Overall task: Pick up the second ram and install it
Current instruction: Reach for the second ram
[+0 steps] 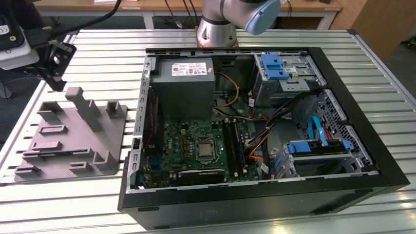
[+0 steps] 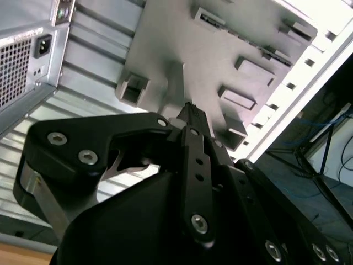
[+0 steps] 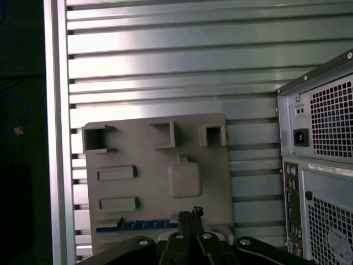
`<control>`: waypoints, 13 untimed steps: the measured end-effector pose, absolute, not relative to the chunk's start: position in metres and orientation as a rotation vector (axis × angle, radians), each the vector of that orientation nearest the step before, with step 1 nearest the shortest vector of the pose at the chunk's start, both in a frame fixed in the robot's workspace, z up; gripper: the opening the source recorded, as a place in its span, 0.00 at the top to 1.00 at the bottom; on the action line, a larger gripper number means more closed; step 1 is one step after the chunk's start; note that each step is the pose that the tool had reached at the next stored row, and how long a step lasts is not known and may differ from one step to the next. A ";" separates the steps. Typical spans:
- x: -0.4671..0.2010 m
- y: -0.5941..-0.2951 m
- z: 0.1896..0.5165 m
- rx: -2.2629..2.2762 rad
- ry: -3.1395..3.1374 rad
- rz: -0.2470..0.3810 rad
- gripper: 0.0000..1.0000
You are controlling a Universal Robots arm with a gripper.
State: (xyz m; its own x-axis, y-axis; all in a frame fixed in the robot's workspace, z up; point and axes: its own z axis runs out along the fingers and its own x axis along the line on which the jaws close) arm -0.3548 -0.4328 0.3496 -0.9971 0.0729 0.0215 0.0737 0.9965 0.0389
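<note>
The second ram [image 3: 138, 225] is a thin dark blue stick lying in a slot of the grey holder block [image 3: 160, 165], at the block's edge nearest the gripper in the first wrist view. My gripper [image 3: 190, 212] is shut with nothing between its fingers, hovering above that block. In the exterior view the gripper [image 1: 57, 73] hangs over the far end of the holder block [image 1: 71, 136], at that view's left. Its closed fingertips [image 2: 190, 110] point down at the block. The green board [image 1: 195, 146] with its long black slots [image 1: 231, 141] lies inside the open computer case.
The open computer case [image 1: 260, 195] fills the exterior view's right, with a grey power-supply box [image 1: 185, 83], blue drive brackets [image 1: 273, 66] and loose cables. The holder block has upright posts [image 1: 81, 105]. The arm's base [image 1: 217, 29] stands behind the case on the slatted metal table [image 1: 110, 58].
</note>
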 end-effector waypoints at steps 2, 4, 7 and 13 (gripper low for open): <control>-0.358 -0.434 0.348 -0.115 -3.119 -0.062 0.90; -0.360 -0.436 0.346 -0.115 -3.119 -0.062 0.90; -0.362 -0.437 0.343 -0.114 -3.119 -0.063 0.90; -0.362 -0.438 0.335 -0.115 -3.119 -0.062 0.90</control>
State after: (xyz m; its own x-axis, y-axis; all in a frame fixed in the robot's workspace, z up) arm -0.3622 -0.4379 0.3354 -0.9971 0.0729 0.0216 0.0737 0.9965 0.0392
